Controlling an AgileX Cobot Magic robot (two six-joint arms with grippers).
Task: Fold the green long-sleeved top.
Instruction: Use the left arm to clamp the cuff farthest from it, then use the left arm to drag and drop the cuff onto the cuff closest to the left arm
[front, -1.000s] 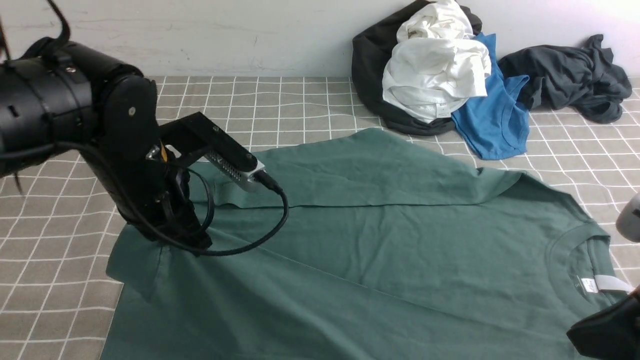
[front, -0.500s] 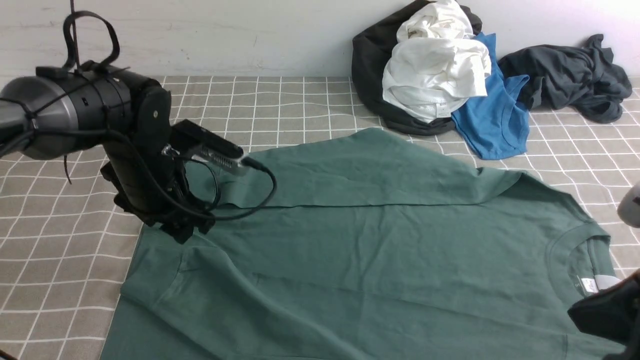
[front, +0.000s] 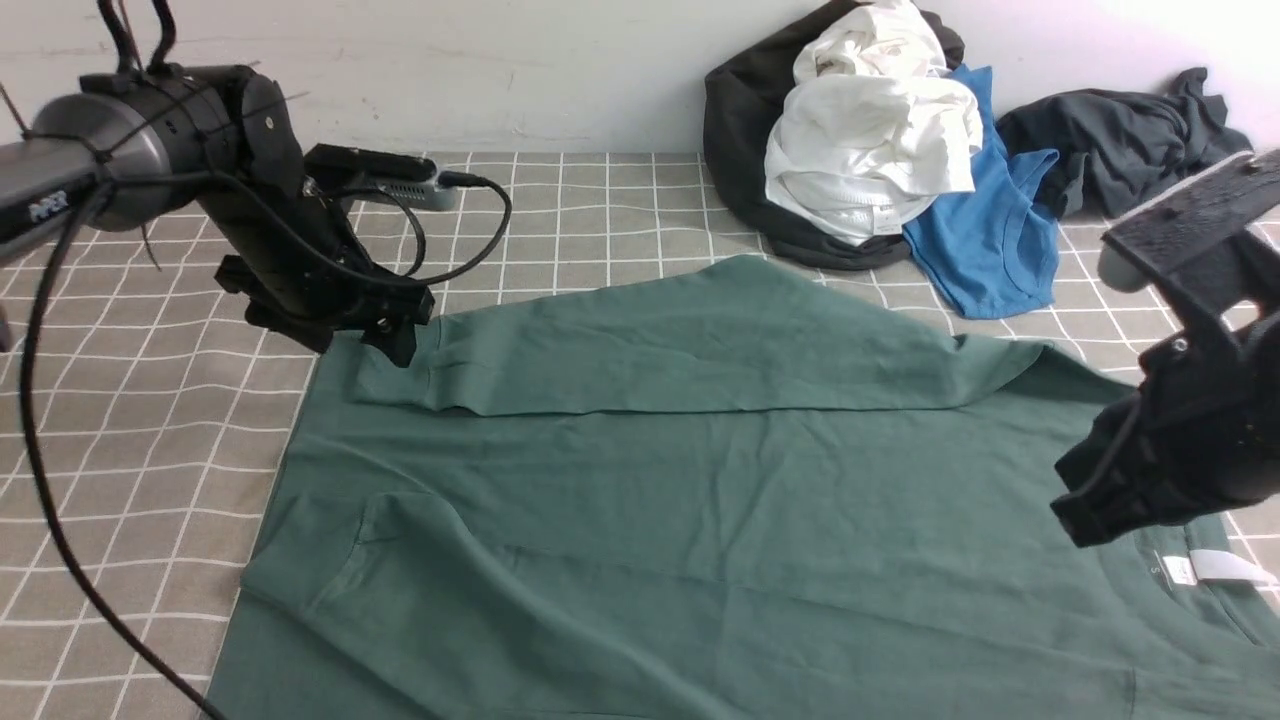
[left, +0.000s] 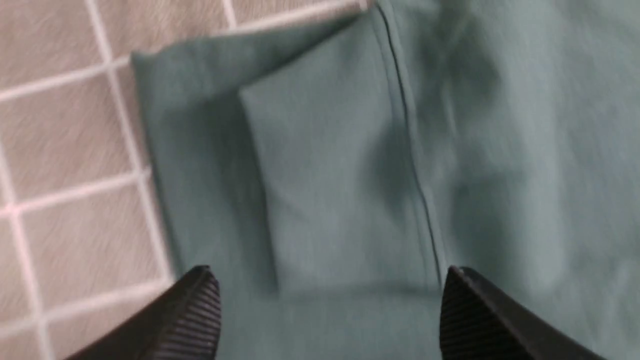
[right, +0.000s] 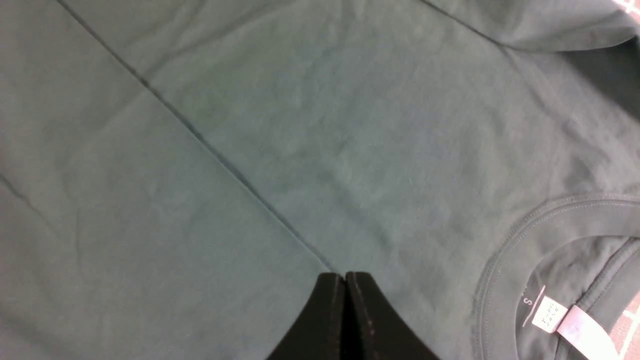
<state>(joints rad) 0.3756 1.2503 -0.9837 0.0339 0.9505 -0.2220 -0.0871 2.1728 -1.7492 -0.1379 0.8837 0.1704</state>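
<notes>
The green long-sleeved top (front: 720, 520) lies spread flat over the checked table, its ribbed neck and white tag (front: 1215, 567) at the right. One sleeve (front: 700, 350) is folded across the body, and its cuff (front: 400, 375) ends at the far left. My left gripper (front: 385, 335) hovers just above that cuff, open and empty. In the left wrist view the cuff (left: 320, 190) shows beyond the wide-apart fingertips (left: 197, 300). My right gripper (front: 1090, 520) hangs shut over the top, next to the collar (right: 505, 260) and tag (right: 565, 320), with nothing in it (right: 345, 276).
A heap of clothes sits against the back wall: a black garment (front: 740, 130), a white one (front: 870, 130), a bright blue shirt (front: 990, 240) and a dark grey garment (front: 1140, 160). Checked cloth (front: 120, 420) shows to the left of the top.
My left gripper opened, let go of the sleeve cuff and moved down and toward the back of the table. The sleeve now lies flat across the body. My right arm moved further into view.
</notes>
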